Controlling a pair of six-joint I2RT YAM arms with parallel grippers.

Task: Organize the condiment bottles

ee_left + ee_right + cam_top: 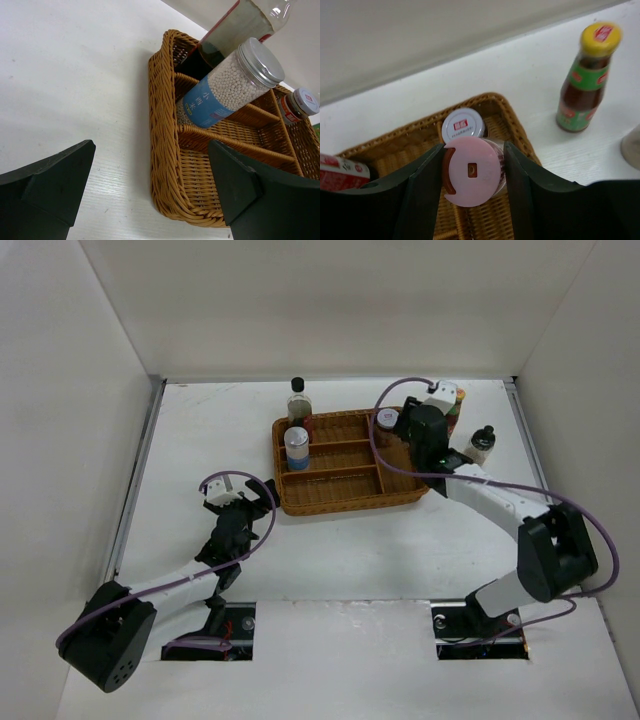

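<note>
Progress check, bottle count six. Wicker tray (400, 492) sits mid-table, beyond both arms.

Right fingers (422, 187) are closed on the pink-capped jar (472, 172), one finger on each side just below its cap. The jar hangs over the right end of the tray. I cannot tell whether its base touches the wicker floor, as the cap hides everything under it. Just past these fingers stands the lavender-lidded jar (463, 125), upright in the tray's far-right corner.

Left fingers (55, 185) are spread wide with nothing between them, low over the table (200, 440) and short of the tray's left wall. Ahead of them the blue-labelled jar (225, 87) stands in a left compartment, full of white beads under a metal lid. Behind that jar the clear black-capped bottle (298, 400) appears to stand in the far-left compartment.

Outside the tray, to the right of the right fingers:
- red sauce bottle (590, 75), upright on the table, near the tray's far-right corner but apart from it
- pale black-capped bottle (482, 443), upright on the table, apart from the tray's right wall

Judgement: three bottles placed, a fourth held over the tray and not yet let go, two left to fetch. Task looks a little past halfway. Both remaining bottles lie on the right arm's side, and the near compartments look free.
</note>
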